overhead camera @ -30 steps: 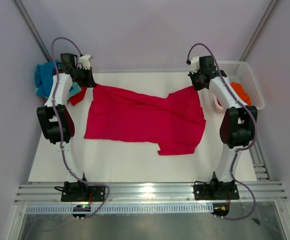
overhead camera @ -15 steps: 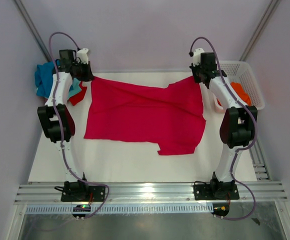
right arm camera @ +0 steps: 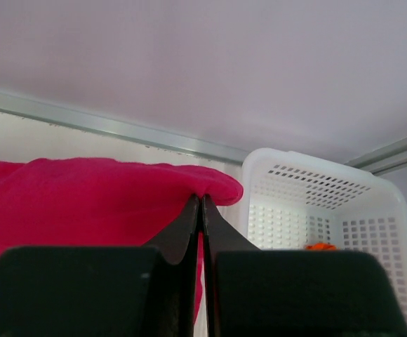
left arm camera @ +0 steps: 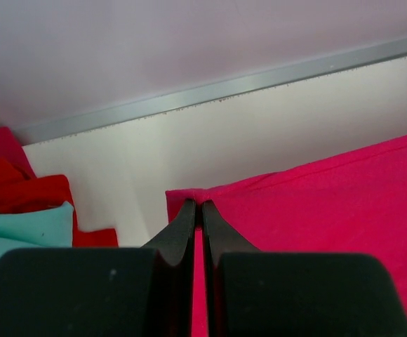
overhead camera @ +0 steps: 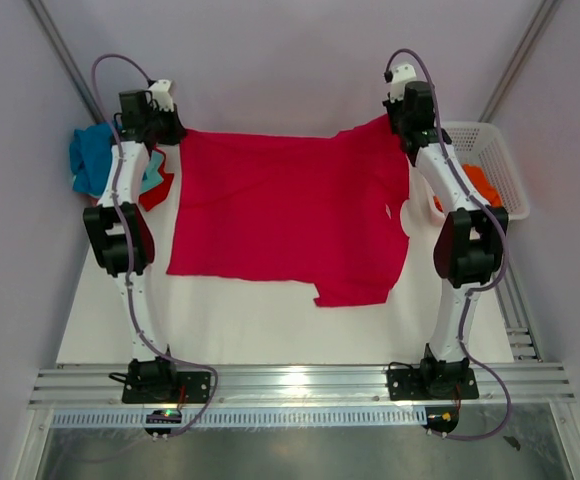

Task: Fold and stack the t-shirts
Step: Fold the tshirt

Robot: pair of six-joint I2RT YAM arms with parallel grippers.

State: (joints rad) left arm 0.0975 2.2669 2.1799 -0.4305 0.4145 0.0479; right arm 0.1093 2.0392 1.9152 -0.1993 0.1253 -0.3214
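Overhead, I saw the crimson t-shirt (overhead camera: 290, 215) spread over the far part of the white table (overhead camera: 250, 330), its far edge pulled straight between the two arms. My left gripper (left arm camera: 197, 207) was pinched tight on the shirt's far left corner, and the right gripper (right arm camera: 201, 201) was clamped likewise on the far right corner, just beside the white lattice basket (right arm camera: 316, 189). An orange tee (overhead camera: 482, 185) lay inside that basket; a heap of blue and teal tees (overhead camera: 88, 155) sat at the table's left edge
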